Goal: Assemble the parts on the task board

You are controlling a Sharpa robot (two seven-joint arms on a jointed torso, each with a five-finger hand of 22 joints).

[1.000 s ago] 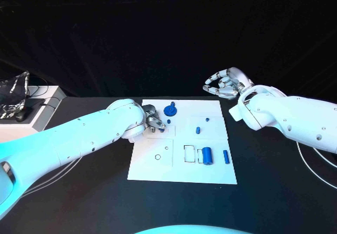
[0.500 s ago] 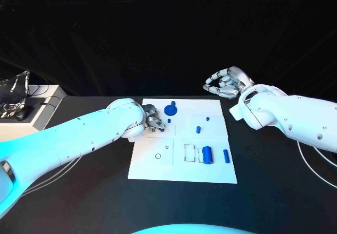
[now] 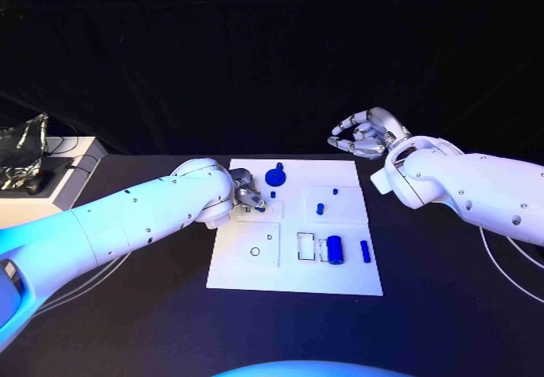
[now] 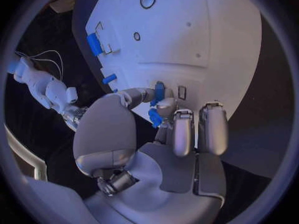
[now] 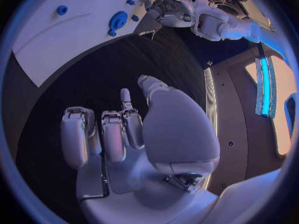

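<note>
The white task board [image 3: 244, 275] lies mid-table. My left hand [image 3: 249, 198] rests over its left edge and pinches a small blue part [image 4: 158, 91] between thumb and a fingertip, low over the board [image 4: 206, 30]. Standing on the board are a round blue knob [image 3: 276, 175], a short peg [image 3: 320, 209], a fat blue cylinder [image 3: 335, 250] and a slim bar [image 3: 364, 251]. My right hand [image 3: 365, 135] hovers beyond the board's far right corner, fingers curled in with nothing in them. The right wrist view shows that hand [image 5: 124, 129], the knob [image 5: 117, 21] and the board [image 5: 69, 35].
A ring outline [image 3: 255, 252] and a rectangular slot [image 3: 306, 246] mark the board's near half. A white box [image 3: 63, 177] with a crumpled silvery object [image 3: 25, 145] stands at the table's left end. Cables [image 3: 505, 255] trail on the right.
My right hand has stayed where it was. My left hand has stayed at the board's left edge with the small blue part.
</note>
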